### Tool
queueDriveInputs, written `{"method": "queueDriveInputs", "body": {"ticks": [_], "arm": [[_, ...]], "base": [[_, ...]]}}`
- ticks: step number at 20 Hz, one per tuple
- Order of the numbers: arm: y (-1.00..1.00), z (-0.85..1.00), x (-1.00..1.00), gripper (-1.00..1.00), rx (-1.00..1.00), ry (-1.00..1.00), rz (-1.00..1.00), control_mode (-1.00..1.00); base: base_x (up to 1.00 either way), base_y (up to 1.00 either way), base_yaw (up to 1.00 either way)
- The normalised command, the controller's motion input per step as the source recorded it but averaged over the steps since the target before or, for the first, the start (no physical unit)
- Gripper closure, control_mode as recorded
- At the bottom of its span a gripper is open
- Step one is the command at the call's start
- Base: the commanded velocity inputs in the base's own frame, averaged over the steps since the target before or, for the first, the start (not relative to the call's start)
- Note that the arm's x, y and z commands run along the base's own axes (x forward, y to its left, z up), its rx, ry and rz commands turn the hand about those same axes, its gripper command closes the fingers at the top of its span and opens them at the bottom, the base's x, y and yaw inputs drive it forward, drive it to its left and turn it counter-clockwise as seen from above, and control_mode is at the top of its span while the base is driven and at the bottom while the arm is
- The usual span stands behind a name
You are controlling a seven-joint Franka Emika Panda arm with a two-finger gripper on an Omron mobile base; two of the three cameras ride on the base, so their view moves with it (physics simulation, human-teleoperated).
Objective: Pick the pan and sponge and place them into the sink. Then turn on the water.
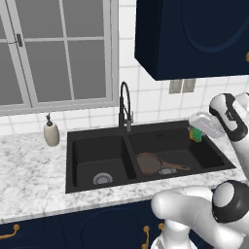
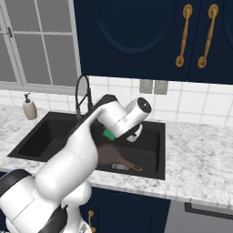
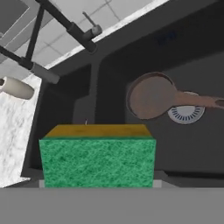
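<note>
The green-and-yellow sponge (image 3: pixel 98 156) hangs in the air above the right basin of the black sink (image 1: pixel 72 160), with my gripper (image 1: pixel 198 130) shut on it. The sponge (image 1: pixel 196 134) is near the basin's back right corner; it also shows under my hand as a green patch (image 2: pixel 109 134). The sponge hides my fingertips in the hand view. The copper pan (image 1: pixel 150 163) lies flat on the right basin's floor, its handle over the silver drain (image 3: pixel 186 113). The same pan (image 3: pixel 151 97) (image 2: pixel 107 154) sits well below the sponge. No water runs from the black gooseneck faucet (image 1: pixel 125 104).
A beige soap dispenser (image 1: pixel 51 132) stands on the marble counter (image 1: pixel 29 170) left of the sink. The left basin holds just its drain (image 1: pixel 102 179). Dark blue wall cabinets (image 1: pixel 194 34) hang above the right side, and a window is behind the left.
</note>
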Motion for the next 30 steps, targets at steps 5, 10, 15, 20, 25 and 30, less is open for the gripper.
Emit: {"method": "queueDriveInputs", "body": {"ticks": [5, 10, 15, 20, 25, 30], "arm": [[0.05, -0.52, 0.67, 1.00, 0.16, 0.20, -0.05, -1.00], [0.14, -0.43, 0.73, 1.00, 0.06, 0.24, -0.03, -1.00], [0.15, -0.54, 0.29, 1.00, 0.00, 0.11, -0.10, -1.00], [0.08, -0.57, 0.15, 1.00, 0.00, 0.04, -0.14, -1.00], [0.16, -0.57, 0.13, 1.00, 0.00, 0.02, -0.12, -1.00], [0.26, -0.56, 0.14, 1.00, 0.00, 0.00, -0.09, -1.00]], "base": [[0.00, 0.00, 0.00], [0.00, 0.00, 0.00], [0.00, 0.00, 0.00], [0.00, 0.00, 0.00], [0.00, 0.00, 0.00], [0.00, 0.00, 0.00]]}}
